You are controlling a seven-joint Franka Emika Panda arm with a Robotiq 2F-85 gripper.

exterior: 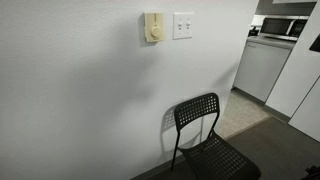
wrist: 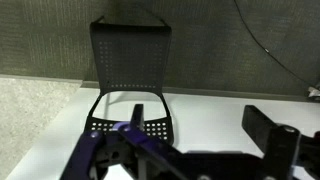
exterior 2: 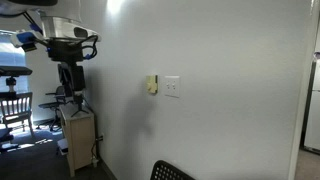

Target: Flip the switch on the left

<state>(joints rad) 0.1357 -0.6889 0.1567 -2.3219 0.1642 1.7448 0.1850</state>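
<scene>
Switch point(exterior: 179, 25) beside beige dial box point(exterior: 153, 27), above chair point(exterior: 205, 135)

Gripper point(wrist: 193, 128) aloft; jaws apparently wide apart

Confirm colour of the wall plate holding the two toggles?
White: square white two-toggle wall plate, beside the beige dial box. Shows best in an exterior view.

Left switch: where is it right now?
In both exterior views, the switch is the left toggle in the white wall plate, just right of the beige dial box, above the black chair.
</scene>
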